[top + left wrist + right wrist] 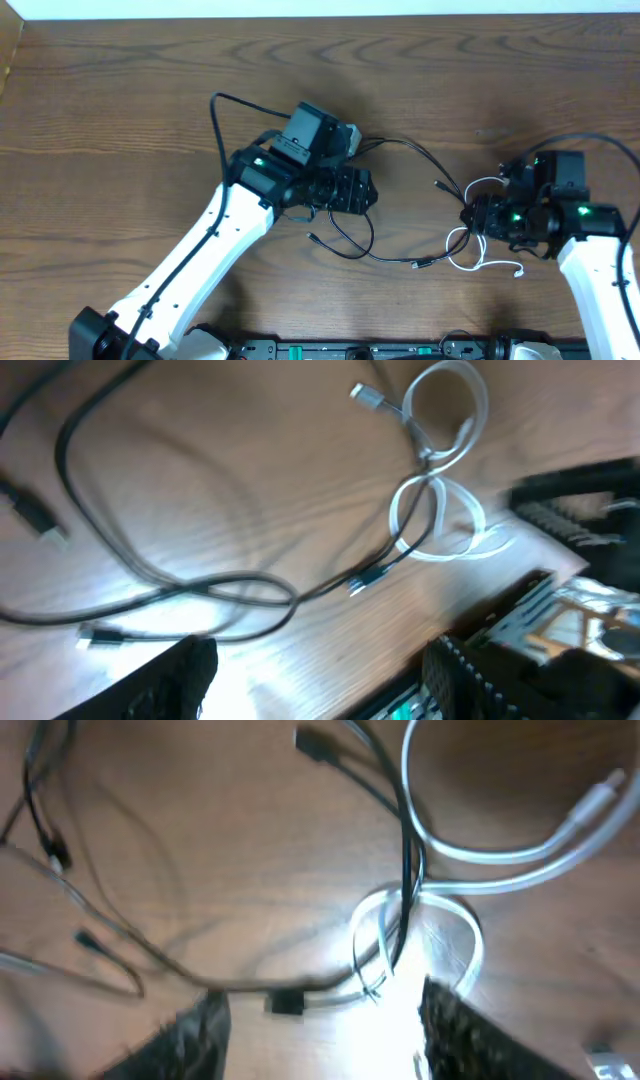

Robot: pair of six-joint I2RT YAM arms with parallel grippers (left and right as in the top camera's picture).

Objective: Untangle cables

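Note:
The thin black cable [420, 152] runs from beside my left gripper [362, 190] across the table, loops below it, and ends in a plug near the white cable [462, 243]. The white cable lies in small loops under and beside my right gripper [472, 215]. In the left wrist view the open, empty jaws [320, 680] hover above the black cable [200, 590], with the white loops [440, 460] farther off. In the right wrist view the open jaws [325, 1030] hang just above where the black cable [405, 850] crosses the white cable [450, 850].
The wooden table [120, 90] extends far back and left. A thick black robot wire [215, 120] arcs off the left arm. The right arm's body [590, 510] shows at the right edge of the left wrist view. A black rail [350, 350] lines the front edge.

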